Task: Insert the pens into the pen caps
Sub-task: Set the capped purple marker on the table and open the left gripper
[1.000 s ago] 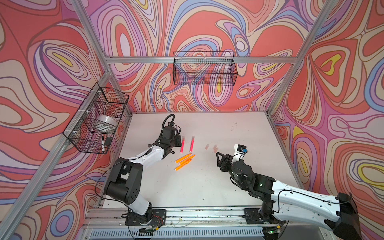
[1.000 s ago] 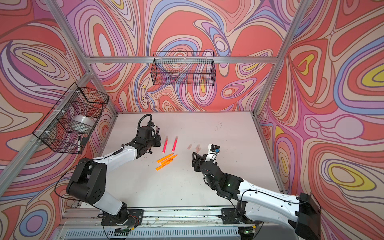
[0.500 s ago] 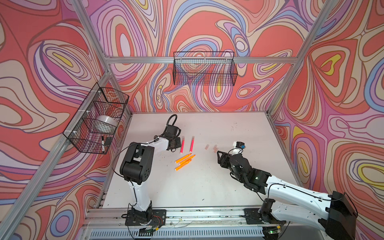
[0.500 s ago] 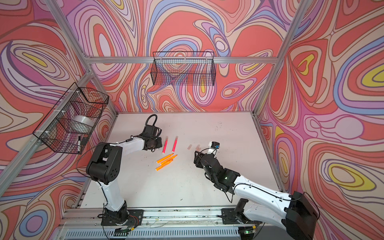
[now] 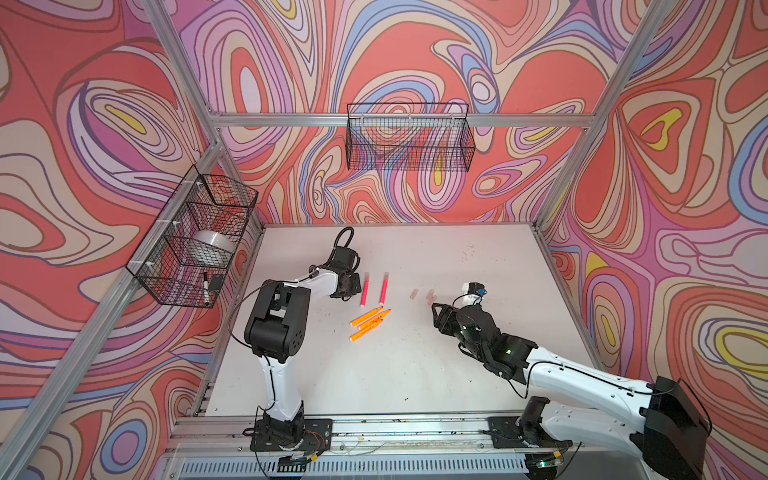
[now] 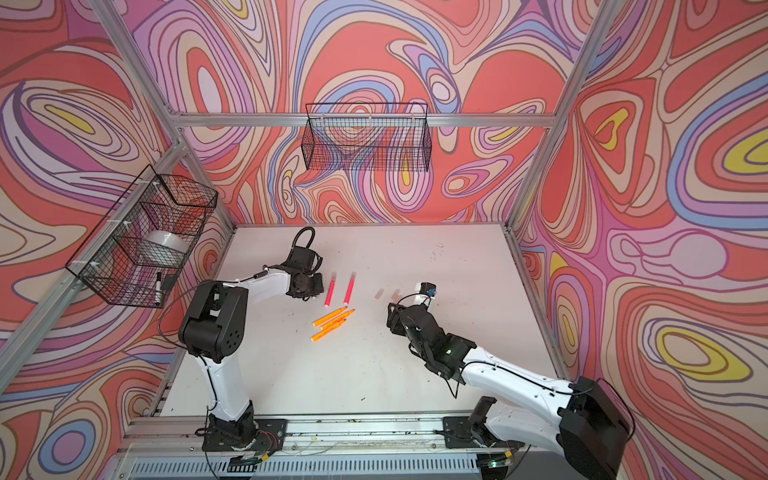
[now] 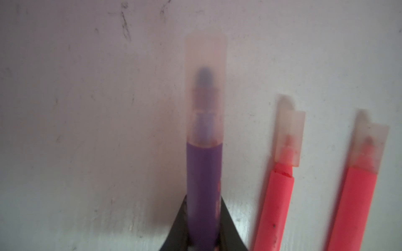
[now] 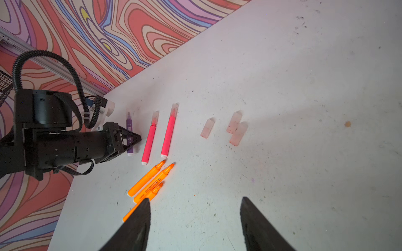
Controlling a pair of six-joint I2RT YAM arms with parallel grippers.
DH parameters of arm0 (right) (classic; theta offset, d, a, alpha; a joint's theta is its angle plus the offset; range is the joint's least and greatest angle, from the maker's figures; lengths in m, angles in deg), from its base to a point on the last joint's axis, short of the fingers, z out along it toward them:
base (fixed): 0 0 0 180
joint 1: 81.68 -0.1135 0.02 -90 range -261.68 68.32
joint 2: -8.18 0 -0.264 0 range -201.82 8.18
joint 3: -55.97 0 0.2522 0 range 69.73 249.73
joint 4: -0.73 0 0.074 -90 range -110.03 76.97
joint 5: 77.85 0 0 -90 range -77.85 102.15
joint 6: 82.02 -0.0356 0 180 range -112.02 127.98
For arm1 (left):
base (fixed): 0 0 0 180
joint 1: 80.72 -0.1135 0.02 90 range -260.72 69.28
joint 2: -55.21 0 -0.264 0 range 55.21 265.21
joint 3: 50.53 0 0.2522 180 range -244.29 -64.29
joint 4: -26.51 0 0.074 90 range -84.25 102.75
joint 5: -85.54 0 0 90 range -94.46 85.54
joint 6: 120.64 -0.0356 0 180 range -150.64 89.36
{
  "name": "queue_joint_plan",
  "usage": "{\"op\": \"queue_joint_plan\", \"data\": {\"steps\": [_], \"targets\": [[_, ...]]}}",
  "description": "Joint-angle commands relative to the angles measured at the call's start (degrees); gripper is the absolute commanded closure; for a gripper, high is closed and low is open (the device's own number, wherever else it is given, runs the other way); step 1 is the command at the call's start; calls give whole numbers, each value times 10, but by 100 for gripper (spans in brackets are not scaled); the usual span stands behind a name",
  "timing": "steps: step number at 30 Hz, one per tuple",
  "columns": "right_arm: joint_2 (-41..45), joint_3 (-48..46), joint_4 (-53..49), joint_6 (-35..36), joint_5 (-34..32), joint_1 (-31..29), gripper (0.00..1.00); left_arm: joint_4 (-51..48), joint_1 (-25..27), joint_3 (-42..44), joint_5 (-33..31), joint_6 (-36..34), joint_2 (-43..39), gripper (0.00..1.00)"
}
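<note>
While the left claw [image 8: 136,139] pinches the capped purple pen [image 7: 204,173] on the table [image 8: 282,87], letting go could roll it into the pink pen [image 7: 280,195] beside; right claw [image 8: 195,200] gapes empty.

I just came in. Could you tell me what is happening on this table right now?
A two-arm robot is capping marker pens. The left gripper is shut on the purple pen, which already wears its cap and sits low at the table beside two pink pens, both also capped. Three orange pens lie uncapped in a bunch, and three loose caps lie further along. The right gripper hovers open and empty.
</note>
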Motion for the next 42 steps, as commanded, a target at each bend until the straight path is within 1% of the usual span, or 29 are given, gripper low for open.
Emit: {"op": "queue_joint_plan", "data": {"steps": [1,10,13,16,19,22,28,32,38,42], "targets": [[-3,-3,8,-2,7,4,33,-30,-4,-10,-5,11,9,74],[-1,-3,8,-3,11,6,33,-32,-4,-8,1,1,-13,49],[-2,-2,7,-3,11,7,34,-29,-5,3,-6,-10,-41,45],[-5,2,5,-4,10,7,36,-16,-4,26,-4,-21,-84,45],[-13,8,4,-1,10,7,38,-1,-1,52,27,-42,-122,47],[-28,18,7,6,14,7,39,-3,16,55,54,-67,-132,49],[-80,60,11,26,39,7,39,-26,62,27,43,-102,-103,53],[-104,74,12,29,53,7,40,-36,64,13,20,-101,-79,53],[-118,78,15,32,53,7,39,-53,64,-12,12,-105,-42,53],[-142,97,34,48,65,13,36,-54,64,-19,19,-108,-28,58]]}}
